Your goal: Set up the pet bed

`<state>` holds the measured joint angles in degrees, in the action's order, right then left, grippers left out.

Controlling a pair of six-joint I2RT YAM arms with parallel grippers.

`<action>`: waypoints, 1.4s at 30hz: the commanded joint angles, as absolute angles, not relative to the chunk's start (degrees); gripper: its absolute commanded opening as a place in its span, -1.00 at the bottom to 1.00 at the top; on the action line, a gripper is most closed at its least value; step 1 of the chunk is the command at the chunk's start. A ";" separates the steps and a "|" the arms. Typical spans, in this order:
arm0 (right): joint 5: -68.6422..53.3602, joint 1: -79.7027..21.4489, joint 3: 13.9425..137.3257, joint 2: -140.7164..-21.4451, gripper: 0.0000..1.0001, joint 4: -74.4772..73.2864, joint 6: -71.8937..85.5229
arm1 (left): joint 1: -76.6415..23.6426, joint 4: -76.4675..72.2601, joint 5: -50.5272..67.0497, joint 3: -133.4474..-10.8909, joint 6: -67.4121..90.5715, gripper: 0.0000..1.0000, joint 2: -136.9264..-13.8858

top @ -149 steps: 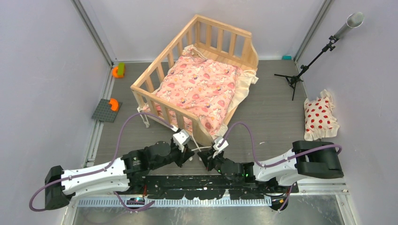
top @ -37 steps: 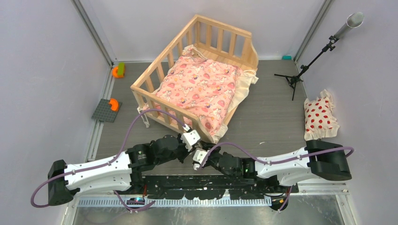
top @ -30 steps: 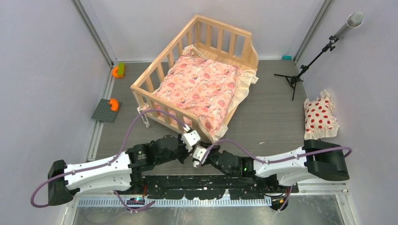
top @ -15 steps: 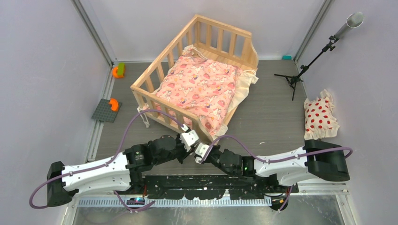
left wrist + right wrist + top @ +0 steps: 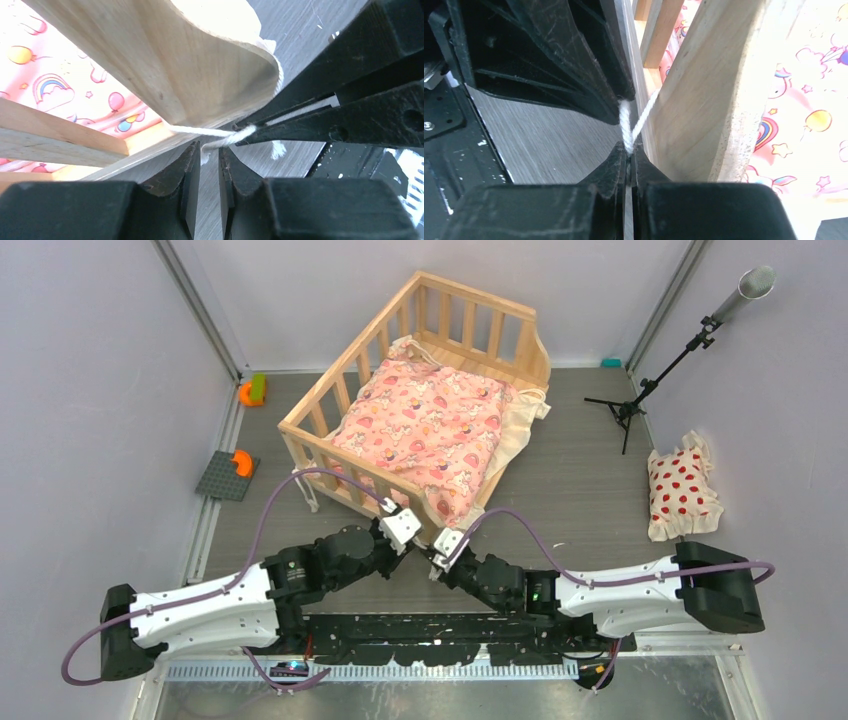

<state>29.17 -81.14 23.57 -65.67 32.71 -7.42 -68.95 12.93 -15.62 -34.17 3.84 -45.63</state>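
The pet bed (image 5: 475, 296), a light wood crib frame, stands at the back middle with the pink cartoon-print cushion (image 5: 430, 425) inside it. Both grippers meet at its near corner post (image 5: 190, 65). A cream tie (image 5: 200, 131) runs round that post. My right gripper (image 5: 629, 150) is shut on the tie (image 5: 625, 125) beside the post (image 5: 709, 100). My left gripper (image 5: 210, 147) is open by a narrow gap, and the tie's frayed end lies loose at its tips. In the left wrist view the right gripper's fingers (image 5: 350, 120) pinch the tie just beyond. Seen from above, the left gripper (image 5: 403, 527) and right gripper (image 5: 447, 543) nearly touch.
A white pillow with red dots (image 5: 680, 490) lies by the right wall. A black tripod stand (image 5: 640, 400) with a grey tube stands at the back right. A grey plate with an orange piece (image 5: 228, 475) and an orange-green toy (image 5: 252, 390) sit by the left wall.
My left jaws have parted and let go of the tie. My right gripper has closed on the tie and moved up at the bed's corner post.
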 commanded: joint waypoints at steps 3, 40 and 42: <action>27.60 -81.21 24.80 -64.60 -0.99 32.00 6.80 | -69.07 8.26 -20.62 -37.38 1.51 -0.52 -46.63; 26.79 -81.38 24.69 -60.59 -0.99 21.38 23.60 | -69.04 5.19 -15.13 -29.26 -5.53 -0.22 -37.87; 25.41 -81.37 24.45 -60.64 -0.99 21.19 21.06 | -69.06 4.75 -15.09 -28.35 -6.41 -0.22 -35.55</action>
